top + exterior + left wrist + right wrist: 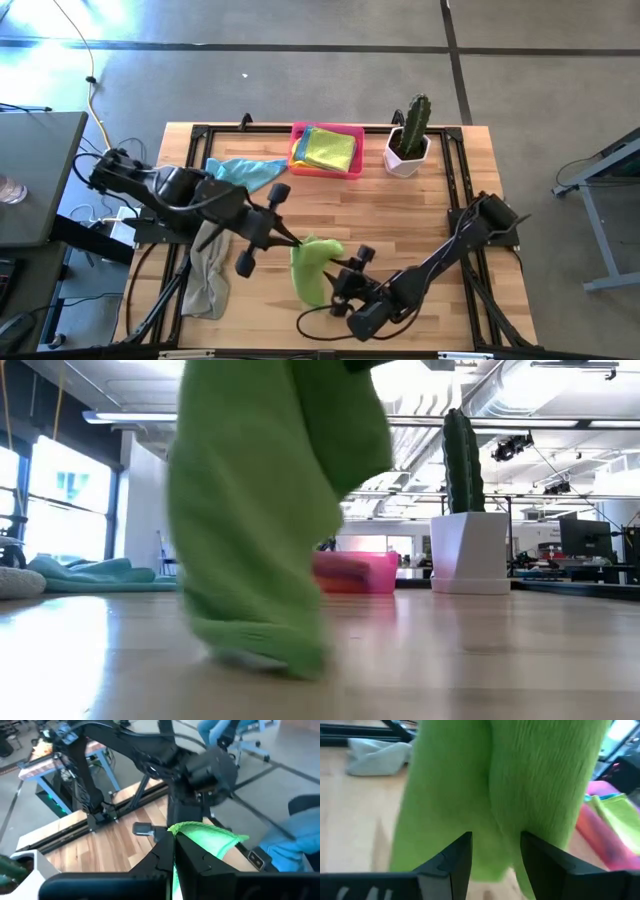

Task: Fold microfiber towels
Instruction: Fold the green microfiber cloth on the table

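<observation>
My left gripper (297, 244) is shut on a lime green microfiber towel (312, 268), which hangs below it over the table's near middle. In the low view the towel (265, 510) looms large and its lower end (262, 652) reaches the tabletop. My right gripper (495, 856) stands open close against the towel's hanging part (510, 785), coming from the table's right. A grey towel (208, 268) lies at the near left. A light blue towel (246, 172) lies at the far left. My left gripper pinches an upper edge of the green towel (176, 827) between its two shut fingers. They slant down from the table's left. The towel hangs below them in loose folds, with its lower end on the table. My right gripper: I cannot tell whether its open fingers touch the towel.
A pink tray (352, 132) at the far middle holds folded towels, a lime green one (330, 150) on top. A cactus in a white pot (408, 142) stands to the tray's right. Bare wood lies between the tray and the arms.
</observation>
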`<action>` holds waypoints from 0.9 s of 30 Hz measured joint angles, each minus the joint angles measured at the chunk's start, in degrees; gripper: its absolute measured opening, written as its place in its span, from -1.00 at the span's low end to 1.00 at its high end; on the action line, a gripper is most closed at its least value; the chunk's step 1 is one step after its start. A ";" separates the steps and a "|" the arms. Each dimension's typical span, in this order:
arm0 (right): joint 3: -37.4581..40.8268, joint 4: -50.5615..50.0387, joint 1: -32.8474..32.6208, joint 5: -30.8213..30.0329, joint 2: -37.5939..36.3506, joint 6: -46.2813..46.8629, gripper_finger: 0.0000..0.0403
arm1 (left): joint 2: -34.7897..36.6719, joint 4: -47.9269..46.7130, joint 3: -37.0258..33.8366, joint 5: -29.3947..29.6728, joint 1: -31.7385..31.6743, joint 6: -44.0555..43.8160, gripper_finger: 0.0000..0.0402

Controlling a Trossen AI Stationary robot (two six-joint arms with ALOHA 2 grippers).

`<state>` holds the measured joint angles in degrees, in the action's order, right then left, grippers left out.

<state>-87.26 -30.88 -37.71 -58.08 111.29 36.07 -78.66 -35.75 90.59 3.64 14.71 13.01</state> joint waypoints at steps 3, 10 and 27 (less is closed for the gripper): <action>0.00 -2.76 0.70 -3.41 0.19 1.10 -0.20 | 0.63 -0.10 0.00 0.00 -0.23 -2.29 -1.00; 0.00 -8.00 1.92 -12.51 0.04 4.77 -0.20 | 0.77 -1.15 -0.02 -0.53 -0.02 -8.21 -1.00; 0.00 -7.46 -7.82 1.53 -0.01 10.34 -0.20 | -16.30 -5.56 -0.09 -5.99 -0.79 -7.32 -1.00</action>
<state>-87.26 -38.34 -45.53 -56.55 111.28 46.42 -94.96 -41.30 90.50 -2.35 13.93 5.69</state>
